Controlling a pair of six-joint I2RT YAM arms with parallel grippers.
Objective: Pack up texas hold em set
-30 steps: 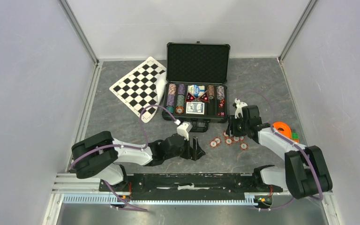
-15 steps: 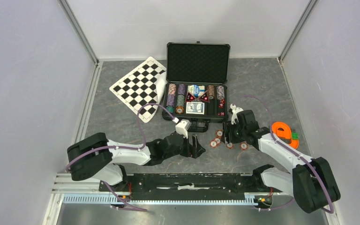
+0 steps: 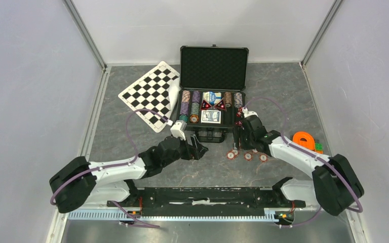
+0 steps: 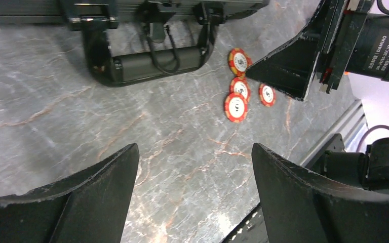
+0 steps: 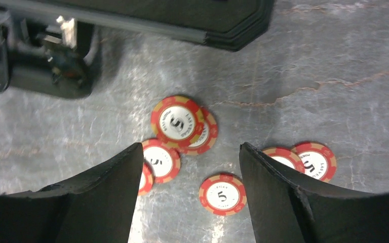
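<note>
While the black case [image 3: 214, 68] lies open at the table's far middle, lid upright, with chip rows [image 3: 190, 104] and decks [image 3: 211, 116] in its tray, loose red chips [image 3: 247, 156] sit on the table just in front of it, beside the handle [image 4: 152, 55]. R gripper [image 5: 190, 147] hovers directly over them, fingers spread, nothing pinched. Approx. six or seven chips; overlaps make the count unsure. L gripper [image 4: 193, 149] is spread wide too, empty, raised near the handle. Checkered board [image 3: 149, 93] lies beside the case on the L arm's side.
</note>
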